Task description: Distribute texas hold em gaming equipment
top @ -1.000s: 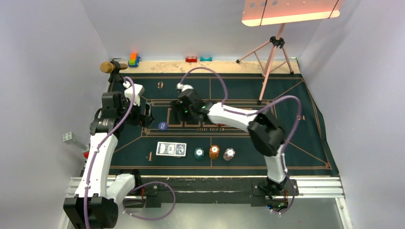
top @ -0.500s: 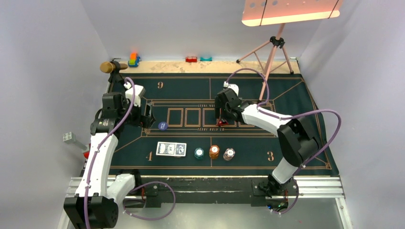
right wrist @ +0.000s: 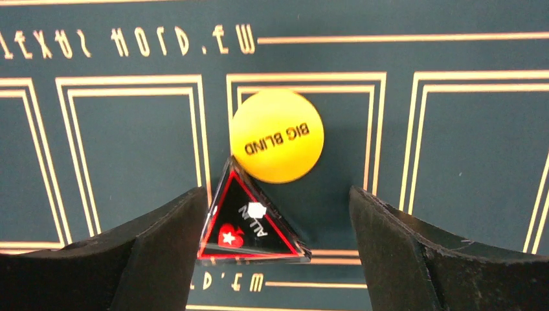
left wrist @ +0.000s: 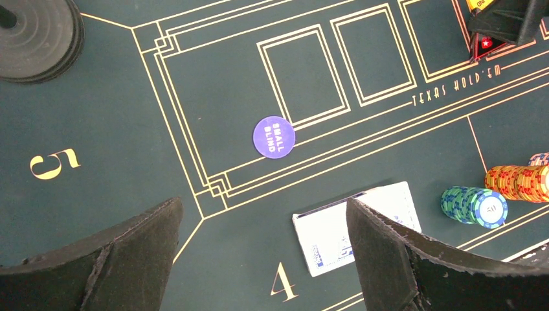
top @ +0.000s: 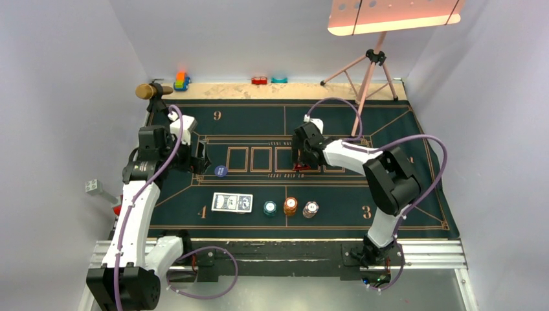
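In the right wrist view a red-edged black triangle (right wrist: 249, 223) lies between the fingers of my open right gripper (right wrist: 277, 201). It sits close against the left finger, with a wide gap to the right finger. A yellow "big blind" disc (right wrist: 277, 136) lies just beyond it. My left gripper (left wrist: 263, 214) hangs open over the mat, empty. The navy "small blind" disc (left wrist: 274, 137) is ahead of it and the blue-backed cards (left wrist: 336, 233) are partly behind its right finger. Teal (top: 270, 208), orange (top: 291, 206) and white-grey (top: 311, 209) chip stacks stand in a row.
The dark green mat (top: 401, 194) covers the table. A pink panel on a tripod (top: 366, 84) stands at the back right. Small toys (top: 182, 81) and a brown object (top: 147, 91) line the back edge. A black round base (left wrist: 35, 39) sits on the mat's far left.
My right arm swung to the right, from the mat's centre-left to the middle boxes, and is still moving there. The left arm has not moved.
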Available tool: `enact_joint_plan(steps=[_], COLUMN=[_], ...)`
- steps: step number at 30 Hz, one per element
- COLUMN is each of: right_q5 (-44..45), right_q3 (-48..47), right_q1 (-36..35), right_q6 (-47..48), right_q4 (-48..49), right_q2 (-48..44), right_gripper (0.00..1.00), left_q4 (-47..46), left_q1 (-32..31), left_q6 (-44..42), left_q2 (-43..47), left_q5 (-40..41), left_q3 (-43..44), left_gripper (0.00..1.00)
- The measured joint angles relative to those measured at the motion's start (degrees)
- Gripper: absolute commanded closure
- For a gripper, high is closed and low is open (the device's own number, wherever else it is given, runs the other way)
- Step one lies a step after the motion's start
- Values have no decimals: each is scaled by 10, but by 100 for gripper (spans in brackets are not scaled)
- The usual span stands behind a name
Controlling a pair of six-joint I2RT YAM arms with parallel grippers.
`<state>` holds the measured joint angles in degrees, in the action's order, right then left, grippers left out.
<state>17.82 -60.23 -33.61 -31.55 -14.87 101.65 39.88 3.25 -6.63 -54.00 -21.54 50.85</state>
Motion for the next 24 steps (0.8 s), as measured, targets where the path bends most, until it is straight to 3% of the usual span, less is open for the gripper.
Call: enact_joint_plan(steps=[9, 12, 17, 24], right_q5=[-5, -5, -3, 2], right_q3=[-48, -59, -91, -144], right_q1=[7, 7, 9, 3], right_q6=[-3, -4, -4, -6], right_q4=[-10, -15, -31, -54], right_q2=[43, 51, 75, 110], right_gripper=[24, 31, 49, 53], left_q4=[0, 0, 0, 0], left_q1=[0, 0, 0, 0], left_q6=[0, 0, 0, 0], left_q2=[2, 2, 3, 3], left_q5=[-2, -2, -2, -2], left_q3=[0, 0, 0, 0], left_gripper=[0, 0, 0, 0])
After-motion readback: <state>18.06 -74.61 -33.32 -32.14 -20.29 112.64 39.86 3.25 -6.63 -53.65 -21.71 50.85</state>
